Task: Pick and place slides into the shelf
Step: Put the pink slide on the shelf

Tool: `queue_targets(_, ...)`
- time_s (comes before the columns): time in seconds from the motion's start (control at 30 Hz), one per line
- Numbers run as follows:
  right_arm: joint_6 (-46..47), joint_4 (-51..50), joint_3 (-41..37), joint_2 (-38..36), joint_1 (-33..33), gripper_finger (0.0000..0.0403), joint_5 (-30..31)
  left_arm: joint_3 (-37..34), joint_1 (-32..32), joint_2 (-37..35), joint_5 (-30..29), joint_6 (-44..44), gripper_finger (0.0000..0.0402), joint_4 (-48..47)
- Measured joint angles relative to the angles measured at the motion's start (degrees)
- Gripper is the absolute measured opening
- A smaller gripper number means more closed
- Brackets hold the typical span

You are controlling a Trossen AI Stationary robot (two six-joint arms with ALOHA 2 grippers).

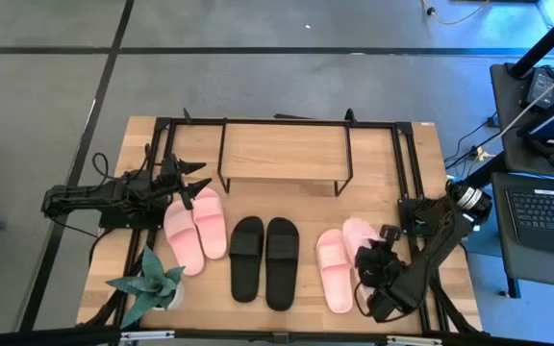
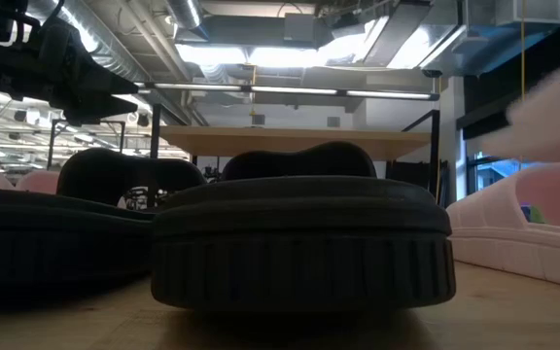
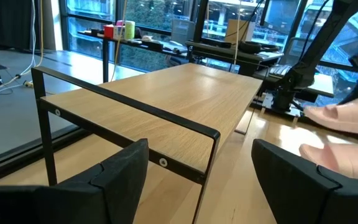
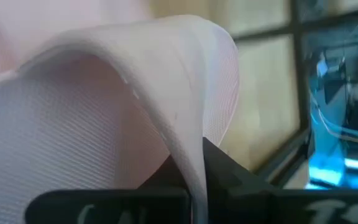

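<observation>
The shelf (image 1: 282, 154) stands at the table's far middle, and its wooden top (image 3: 166, 99) fills the left wrist view. One pink pair of slides (image 1: 197, 229) lies near the left and a black pair (image 1: 264, 258) lies in the middle, all on their soles. At the right, one pink slide (image 1: 333, 271) lies flat. Beside it, my right gripper (image 1: 381, 252) is shut on the other pink slide (image 1: 358, 235). My left gripper (image 1: 195, 183) hovers open and level by the shelf's left end, over the left pink pair. My right gripper pinches the wide strap of the right pink slide at the strap's edge (image 4: 191, 149), which runs down between the two fingers (image 4: 225, 168). The fingers slant down from the table's near right side. A blurred pink part (image 2: 552, 102) shows raised above the table.
A potted plant (image 1: 150, 284) stands at the near left corner. Black frame bars (image 1: 407, 163) run along the table's sides and far edge. A desk with a laptop (image 1: 546, 207) stands past the right edge. The black slides (image 2: 299, 243) fill the low view.
</observation>
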Motion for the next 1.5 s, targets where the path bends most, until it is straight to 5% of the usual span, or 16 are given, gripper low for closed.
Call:
queue_targets(0.37,-9.8,-0.1,0.0,-8.7,-11.8,0.0012,21.1,0.0,0.0,0.0,0.0,0.0,0.0276,-0.1)
queue_targets(0.7,-35.6,11.7,2.4,-11.3,-29.7,0.0012,32.2,0.0,0.0,0.0,0.0,0.1,0.0276,-0.1)
queue_targets(0.9,-57.9,24.1,9.7,-11.3,-40.5,0.0012,31.6,0.0,0.0,0.0,0.0,0.2,0.0276,-0.1)
queue_targets(1.0,-65.2,28.9,14.3,-11.3,-45.3,0.0012,25.4,0.0,0.0,0.0,0.0,0.1,0.0276,-0.1)
queue_targets(1.23,-73.9,33.1,20.7,-11.3,-55.5,0.0012,17.8,0.0,0.0,0.0,0.0,0.2,0.0276,-0.1)
queue_targets(1.5,-76.9,37.1,18.2,-9.0,-63.7,0.0012,10.3,0.0,0.0,0.0,0.0,0.2,0.0276,-0.1)
